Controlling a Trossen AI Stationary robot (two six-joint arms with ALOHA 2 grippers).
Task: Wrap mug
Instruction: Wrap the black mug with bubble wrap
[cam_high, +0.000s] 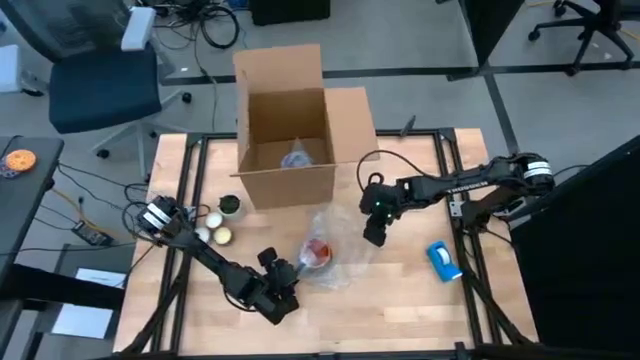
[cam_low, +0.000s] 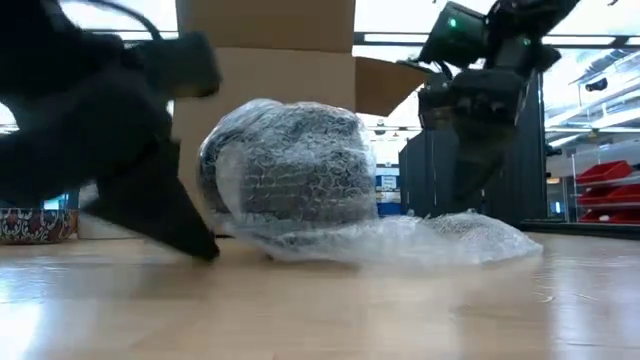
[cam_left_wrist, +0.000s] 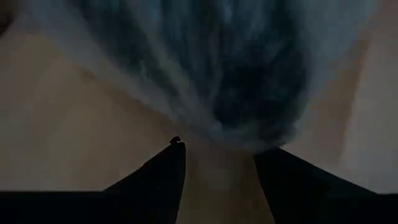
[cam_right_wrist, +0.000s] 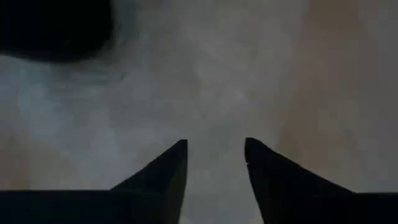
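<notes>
Wood-topped table (cam_high: 400, 300) is carrying everything, with a large open brown cardboard box (cam_high: 290, 125) sitting at its far edge, something pale and wrapped lying inside. Clear bubble wrap sheet (cam_low: 400, 240) is lying near the middle of the table, bundled around the small dark mug (cam_high: 317, 251), with a loose tail trailing flat toward the right edge. Left gripper (cam_high: 281, 283) is sitting low at the near side of the bundle, fingers parted, tips just beside the wrap and gripping nothing. Right gripper (cam_high: 372, 232) is hanging above the tail end, fingers parted and empty.

Risks, as judgement: the wrap looks loose, so a push from the left could be rolling the mug out of it or toward the near edge; a grab of the tail alone could be peeling the cover back off.

Small blue tape dispenser (cam_high: 443, 259) is lying near the right edge. No readable writing or brand anywhere.
</notes>
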